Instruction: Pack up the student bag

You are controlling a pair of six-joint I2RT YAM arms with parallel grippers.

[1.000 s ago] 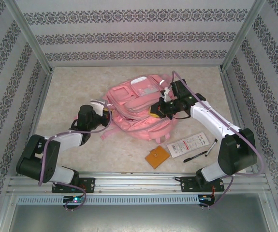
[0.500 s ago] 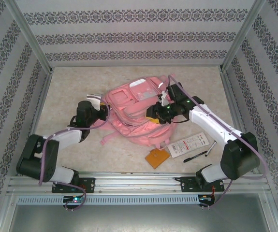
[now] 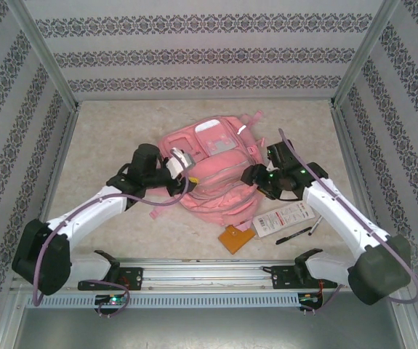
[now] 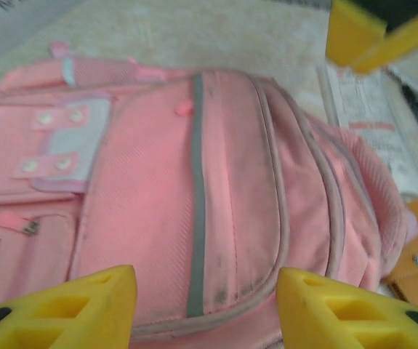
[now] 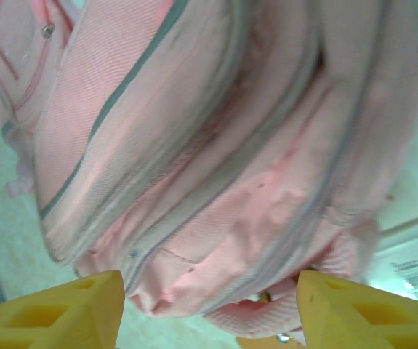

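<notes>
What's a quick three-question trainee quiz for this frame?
1. True or false: the left gripper is shut on the student bag.
2. Which lies near the orange pouch? A) black pen B) scissors C) cup
3. Fill in: the right gripper stands ___ over the bag.
Key: 1 false; 2 A; 3 open.

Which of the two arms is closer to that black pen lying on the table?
The right. The right arm stretches past the black pen, close beside it; the left arm is across the pink fabric backpack.
</notes>
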